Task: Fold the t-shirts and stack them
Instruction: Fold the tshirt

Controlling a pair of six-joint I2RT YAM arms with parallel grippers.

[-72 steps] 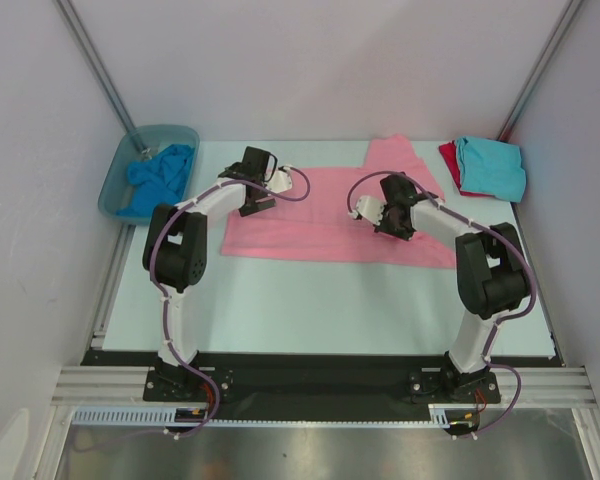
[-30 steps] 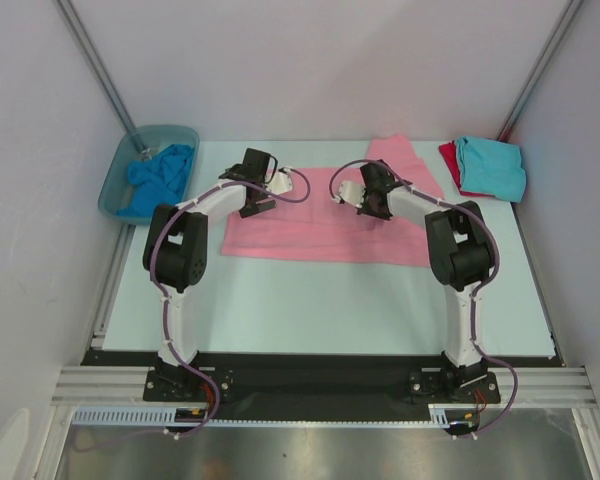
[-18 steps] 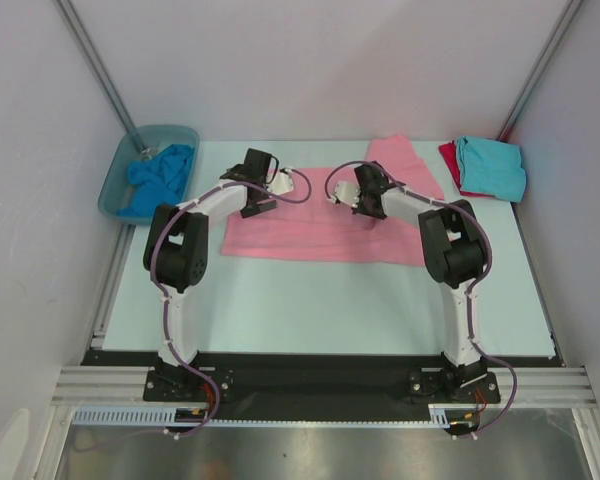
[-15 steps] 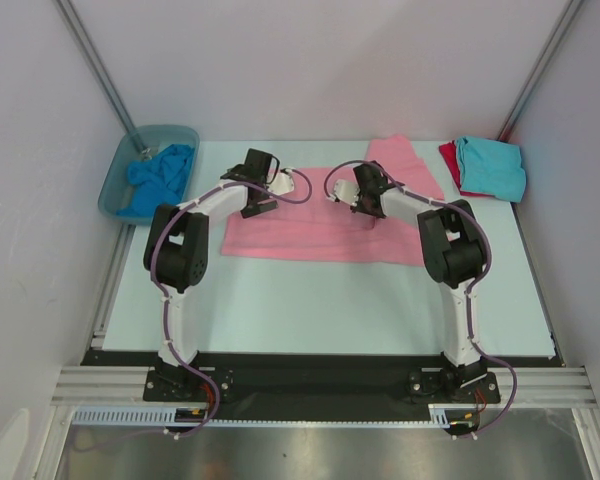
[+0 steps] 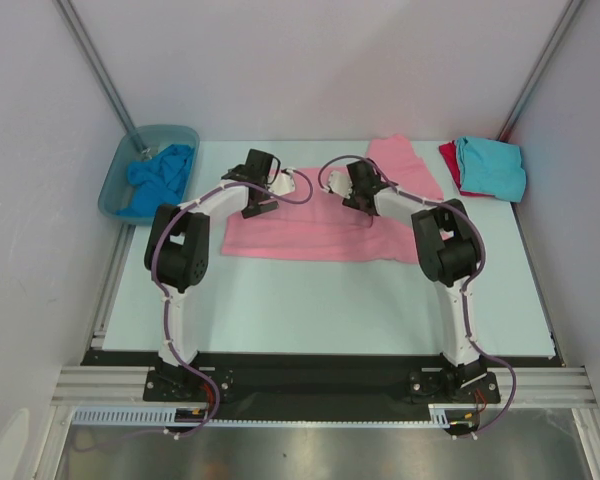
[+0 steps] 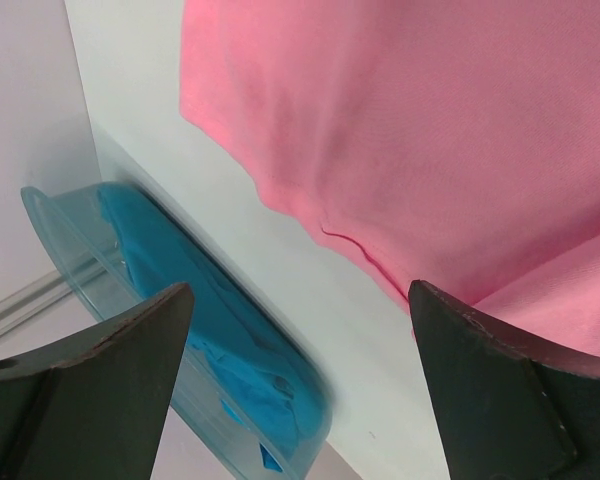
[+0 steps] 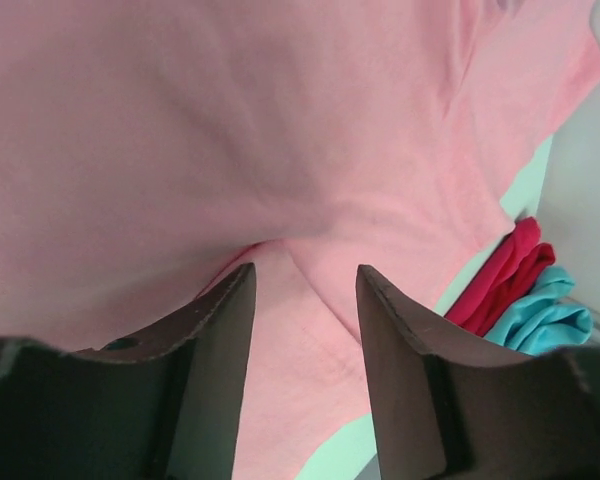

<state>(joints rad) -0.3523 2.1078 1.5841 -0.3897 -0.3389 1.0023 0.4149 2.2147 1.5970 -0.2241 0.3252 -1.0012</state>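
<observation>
Right tool (image 7: 302, 280), jaws apart, over pink t-shirt (image 7: 180, 120)

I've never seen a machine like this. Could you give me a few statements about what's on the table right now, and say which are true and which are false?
1. The pink t-shirt lies on the table. True.
2. The turquoise t-shirt lies under the red t-shirt. False: it lies on top of the red one.
3. The blue t-shirt is in the plastic tub. True.
4. The left gripper is clamped on the pink t-shirt. False: its fingers stand wide apart and hold nothing.
5. The right gripper hangs over the plastic tub. False: it is over the pink t-shirt.
</observation>
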